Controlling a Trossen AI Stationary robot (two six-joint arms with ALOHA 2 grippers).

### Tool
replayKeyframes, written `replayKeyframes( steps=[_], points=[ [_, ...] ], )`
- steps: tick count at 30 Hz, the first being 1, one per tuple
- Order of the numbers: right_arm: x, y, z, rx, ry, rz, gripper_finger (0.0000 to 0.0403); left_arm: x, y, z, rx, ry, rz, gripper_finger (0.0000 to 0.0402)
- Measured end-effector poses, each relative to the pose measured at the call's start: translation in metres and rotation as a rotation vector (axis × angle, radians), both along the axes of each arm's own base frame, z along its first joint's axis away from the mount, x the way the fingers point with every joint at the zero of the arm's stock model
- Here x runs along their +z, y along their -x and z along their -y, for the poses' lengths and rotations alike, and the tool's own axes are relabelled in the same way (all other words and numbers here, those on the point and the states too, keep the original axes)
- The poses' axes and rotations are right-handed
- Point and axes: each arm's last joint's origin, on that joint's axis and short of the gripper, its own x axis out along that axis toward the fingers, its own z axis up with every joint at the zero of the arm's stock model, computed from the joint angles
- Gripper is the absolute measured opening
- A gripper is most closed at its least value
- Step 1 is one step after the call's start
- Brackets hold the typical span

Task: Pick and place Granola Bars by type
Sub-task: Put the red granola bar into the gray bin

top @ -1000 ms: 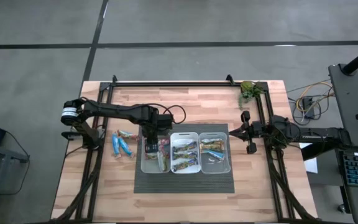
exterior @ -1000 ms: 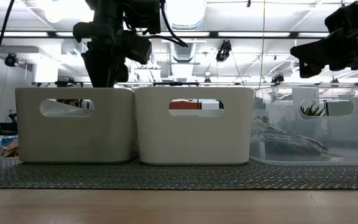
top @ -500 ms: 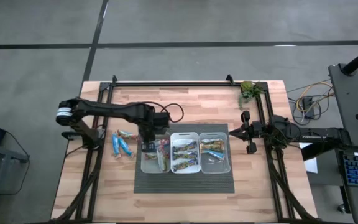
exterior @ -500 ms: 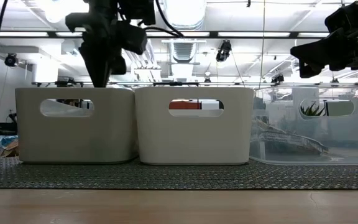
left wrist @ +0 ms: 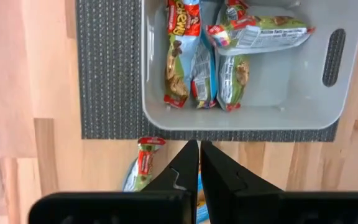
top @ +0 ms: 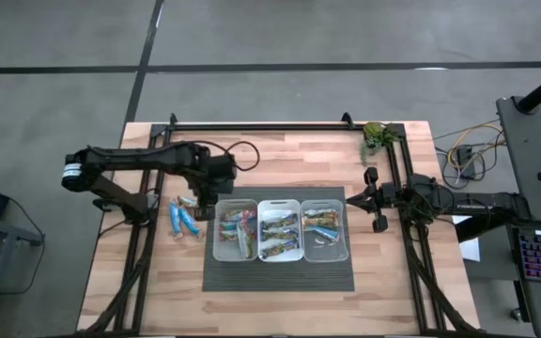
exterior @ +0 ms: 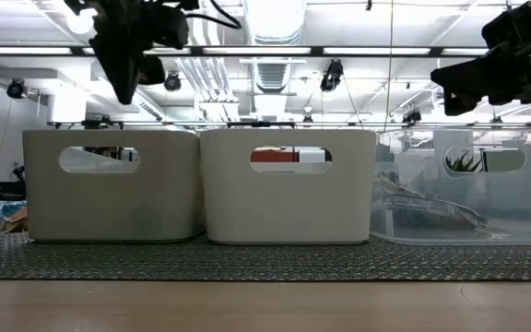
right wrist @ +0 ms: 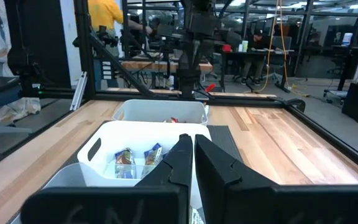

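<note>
Wooden table [top: 280, 155]; binned granola bars [top: 236, 228]

The left arm reaches in from the table's left side, elbow bent, and its left gripper [top: 202, 200] hangs raised above the table with both fingers [left wrist: 185, 163] pressed together, seemingly holding nothing. The right arm lies stretched along the right side, level and raised, its right gripper [right wrist: 188, 152] also closed, fingertips touching, pointing inward.
</note>
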Motion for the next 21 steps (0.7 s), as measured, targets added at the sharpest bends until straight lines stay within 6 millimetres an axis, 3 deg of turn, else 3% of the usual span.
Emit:
replayKeyframes(
  steps=[10,15,21],
  points=[
    [0.000,0.000,0.000,0.000,0.000,0.000,0.0009,-0.025,0.039,-0.008,-0.058,-0.019,-0.064,0.0000],
    [0.000,0.000,0.000,0.000,0.000,0.000,0.0009,-0.037,0.048,-0.011,-0.040,-0.036,-0.108,0.0000],
    [0.000,0.000,0.000,0.000,0.000,0.000,0.0009,-0.037,0.053,-0.013,-0.033,-0.058,-0.107,0.0008]
  ],
)
